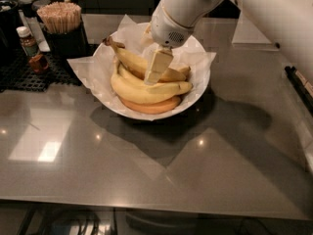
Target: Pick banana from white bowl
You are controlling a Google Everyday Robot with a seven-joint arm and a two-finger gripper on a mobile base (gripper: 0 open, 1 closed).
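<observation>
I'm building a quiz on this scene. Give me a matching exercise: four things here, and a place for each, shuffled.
1 gripper
2 bananas
3 cup of wooden sticks
4 small bottle

A far left, on the black mat
B in the white bowl
C just left of the bowl
D at the top of the banana pile

Pairs: 1-D, 2-B, 3-C, 4-A.

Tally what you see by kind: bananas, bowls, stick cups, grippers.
Bananas: 4 showing, all in the bowl
White bowl: 1
Dark cup of wooden sticks: 1
Gripper: 1, low over the bananas in the bowl
Total: 7
</observation>
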